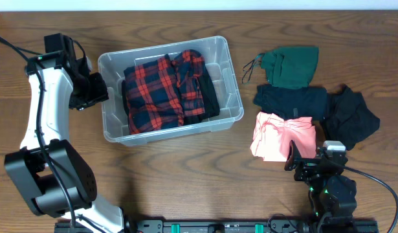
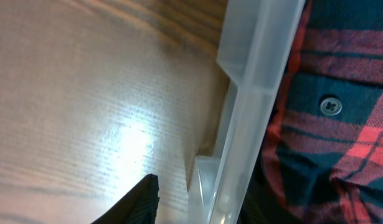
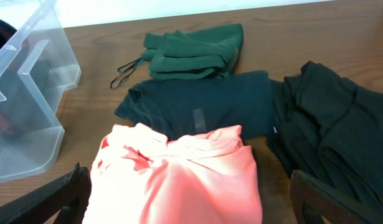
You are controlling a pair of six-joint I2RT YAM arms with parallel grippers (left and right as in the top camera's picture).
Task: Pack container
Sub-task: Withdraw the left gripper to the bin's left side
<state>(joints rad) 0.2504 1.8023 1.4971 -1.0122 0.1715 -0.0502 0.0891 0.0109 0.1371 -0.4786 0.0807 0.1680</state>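
Observation:
The clear plastic container [image 1: 173,133] stands left of centre and holds a folded red-and-black plaid shirt [image 1: 156,94]. My left gripper [image 1: 95,90] is at the container's left wall. In the left wrist view one dark finger [image 2: 138,202] sits outside the wall [image 2: 253,93] with bare table between them; the other finger shows inside it, and the plaid shirt [image 2: 340,93] lies inside. My right gripper [image 1: 307,165] is wide open and empty, its fingers [image 3: 188,202] either side of the near end of a pink garment [image 3: 179,174], which also shows in the overhead view [image 1: 283,137].
Right of the container lie a green garment with a drawstring [image 1: 290,65], a dark teal shirt [image 1: 290,102] and a black garment [image 1: 351,116]. The right wrist view shows them too: the green garment [image 3: 194,50], the teal shirt [image 3: 203,109], the black garment [image 3: 334,118], and the container's corner [image 3: 29,93].

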